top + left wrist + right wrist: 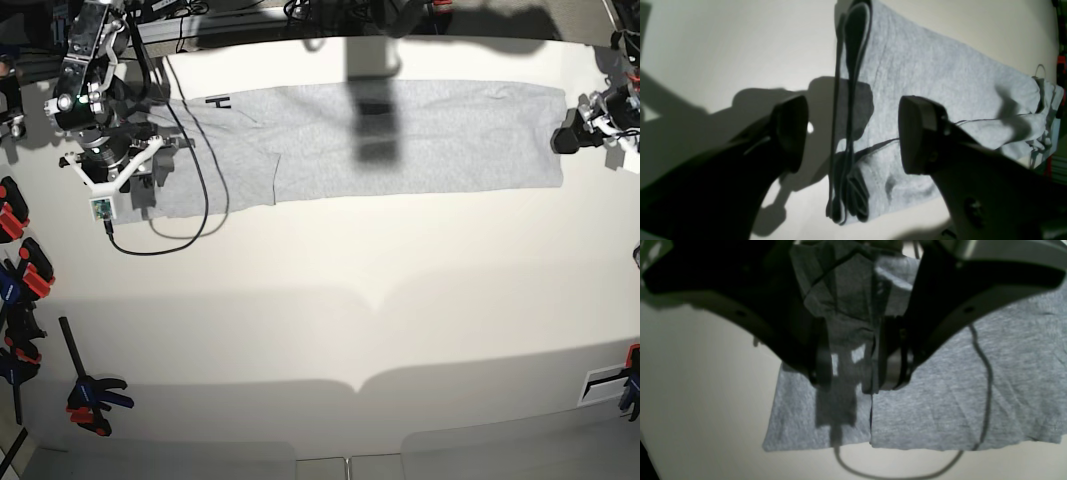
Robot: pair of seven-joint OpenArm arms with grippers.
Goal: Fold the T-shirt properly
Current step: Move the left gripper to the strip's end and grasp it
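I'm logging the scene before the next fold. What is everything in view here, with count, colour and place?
T-shirt: one, light heather-grey, folded into a long band across the far side of the table, a bit of black lettering near its left end in the base view.
Table: one, off-white, fills the base view.
Cable: one, black, runs over the T-shirt's left end and loops onto the table.
Clamps: several, black with red-orange and blue parts, along the table's left edge; exact count unclear.
Right gripper: one, black, jaws apart over the T-shirt's end; whether it pinches cloth is unclear.
Left gripper: one, black, open above the T-shirt's other end.
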